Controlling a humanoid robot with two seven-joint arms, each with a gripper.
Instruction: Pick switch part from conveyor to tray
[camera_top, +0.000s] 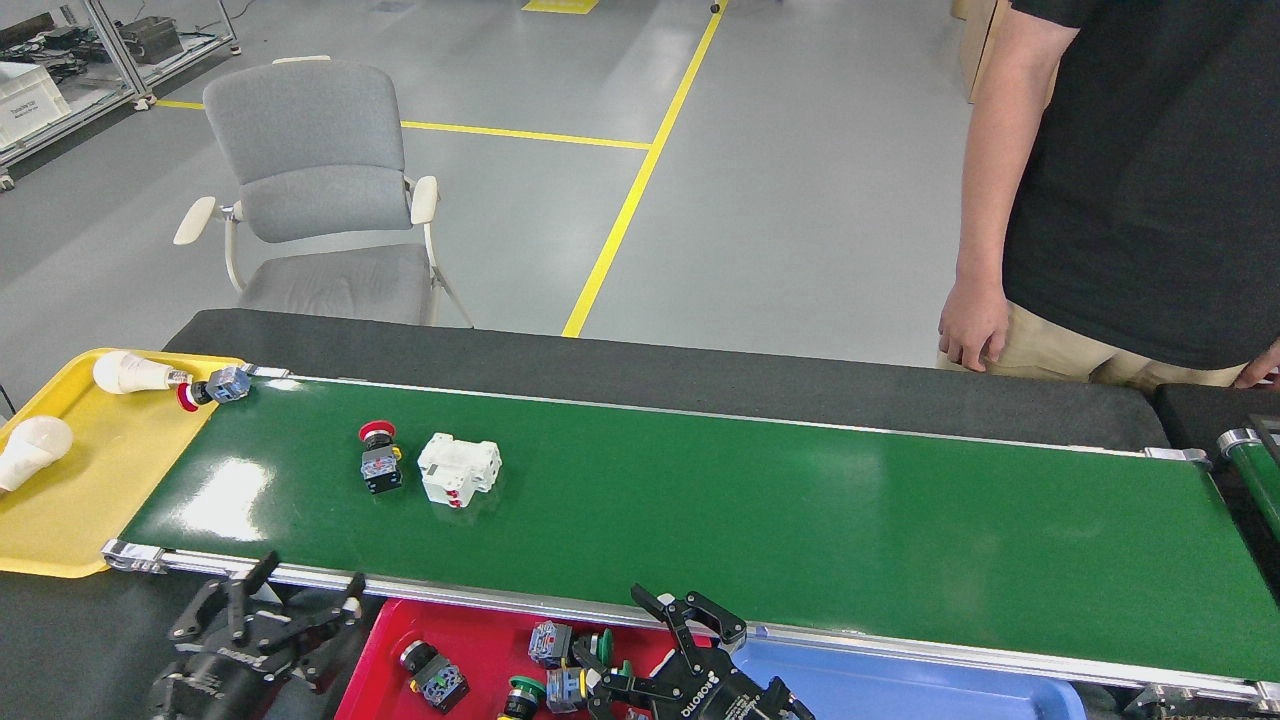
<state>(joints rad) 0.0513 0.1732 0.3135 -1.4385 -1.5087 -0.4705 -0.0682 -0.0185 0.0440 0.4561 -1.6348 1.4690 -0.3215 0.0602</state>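
At the far left of the frame, a yellow tray is holding two white light bulbs, and a red-capped switch part is lying at the conveyor's upper-left corner, right at that tray's edge. In the lower left, our left gripper is hovering below the belt's near rail, its fingers spread apart and holding nothing. On the green belt left of centre, a red-button switch part is standing just beside a white breaker block. In the bottom centre, the red tray is holding several switch parts, among them a black one and green-capped ones. Our right gripper is hanging over the right end of this tray, fingers open; a green-capped part is sitting close by its fingertips, and we cannot tell whether it is touching them. A blue tray is lying to the right. A grey chair is standing in the upper left, and a person in a black shirt is standing at the upper right, beyond the belt.
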